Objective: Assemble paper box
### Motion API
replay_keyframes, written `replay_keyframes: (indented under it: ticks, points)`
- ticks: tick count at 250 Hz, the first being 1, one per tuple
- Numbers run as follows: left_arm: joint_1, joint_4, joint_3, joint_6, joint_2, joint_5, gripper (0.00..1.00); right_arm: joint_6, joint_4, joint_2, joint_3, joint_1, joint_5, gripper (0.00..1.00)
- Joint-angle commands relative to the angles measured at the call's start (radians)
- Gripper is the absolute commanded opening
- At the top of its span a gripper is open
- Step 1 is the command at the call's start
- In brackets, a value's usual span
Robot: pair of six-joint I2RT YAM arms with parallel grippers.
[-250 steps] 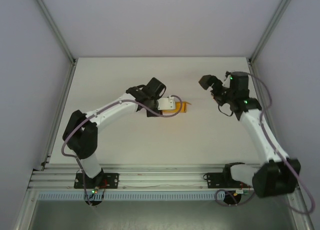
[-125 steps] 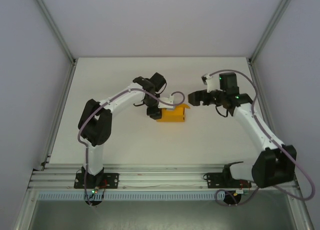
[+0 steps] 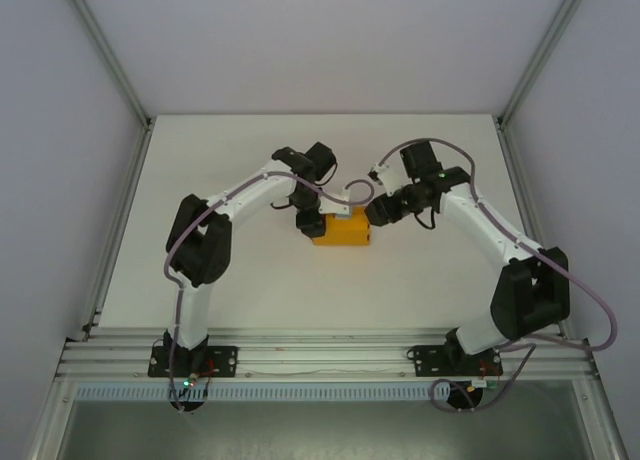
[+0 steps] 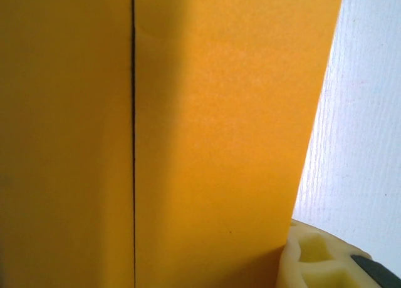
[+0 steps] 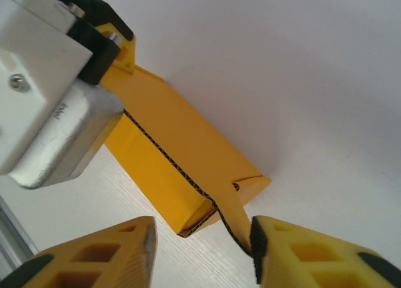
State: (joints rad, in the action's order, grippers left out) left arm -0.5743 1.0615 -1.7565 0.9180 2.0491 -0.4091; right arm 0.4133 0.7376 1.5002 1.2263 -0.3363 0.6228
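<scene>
The paper box point(image 3: 342, 230) sits near the middle of the table point(image 3: 250, 290), folded into a small orange block between the two grippers. The left gripper point(image 3: 312, 222) is at the box's left end and clamps the card there. In the left wrist view the orange wall stands right before the lens, one pale finger pad point(image 4: 316, 260) lies against its lower right edge, and a thin dark slit point(image 4: 133, 113) runs straight down the card. The right gripper point(image 3: 372, 212) is at the box's right end with its jaws apart. In the right wrist view the box's open corner lies between the two yellow fingers. A loose flap point(image 5: 230, 218) bends off that corner and touches the inner face of one finger point(image 5: 313, 257). The other finger point(image 5: 94, 260) stands just beside the box, with a strip of table between them.
</scene>
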Motion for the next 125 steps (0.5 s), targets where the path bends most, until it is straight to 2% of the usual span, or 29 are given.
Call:
replay_keyframes:
  ticks: [1,25,98,125]
  points:
    - [-0.004,0.082,-0.019,-0.015,0.041,0.027,0.37,-0.008,0.013,0.021,0.043,-0.003,-0.067,0.34]
    - [-0.006,0.084,-0.021,-0.016,0.040,0.028,0.37,-0.013,0.008,0.033,0.052,-0.007,-0.058,0.26]
    - [-0.012,0.072,-0.030,-0.032,0.041,0.041,0.37,-0.043,-0.008,0.066,0.055,-0.009,-0.030,0.19]
    - [-0.012,0.066,-0.040,-0.047,0.044,0.042,0.37,-0.070,-0.021,0.071,0.050,-0.013,-0.011,0.12]
